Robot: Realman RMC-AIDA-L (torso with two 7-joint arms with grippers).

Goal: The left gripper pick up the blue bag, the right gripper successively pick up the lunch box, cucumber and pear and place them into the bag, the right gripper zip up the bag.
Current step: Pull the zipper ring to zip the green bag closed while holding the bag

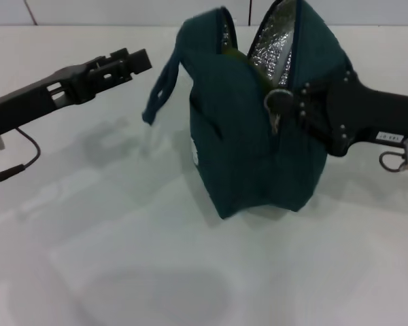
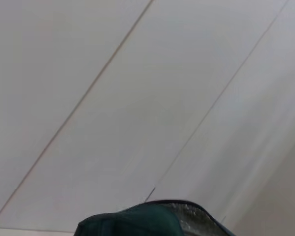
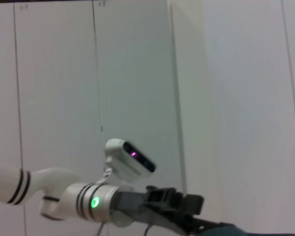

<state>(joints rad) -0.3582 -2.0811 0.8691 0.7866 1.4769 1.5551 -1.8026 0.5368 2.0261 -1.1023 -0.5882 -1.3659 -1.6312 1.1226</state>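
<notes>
One blue bag (image 1: 258,129) stands unzipped — silver lining showing — right gripper (image 1: 289,102) clamped on its zipper edge.

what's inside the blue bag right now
Through the open top of the blue bag, the head view shows silver foil lining and a sliver of something green. The bag's walls hide everything deeper, so its contents cannot be identified.

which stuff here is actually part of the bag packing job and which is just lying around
Part of the job:
- blue bag, standing on the table, top open
- right gripper, at the bag's zip
- left gripper, apart from the bag's strap
- green item, inside the bag

Not part of the job:
- cable, attached to the left arm
</notes>
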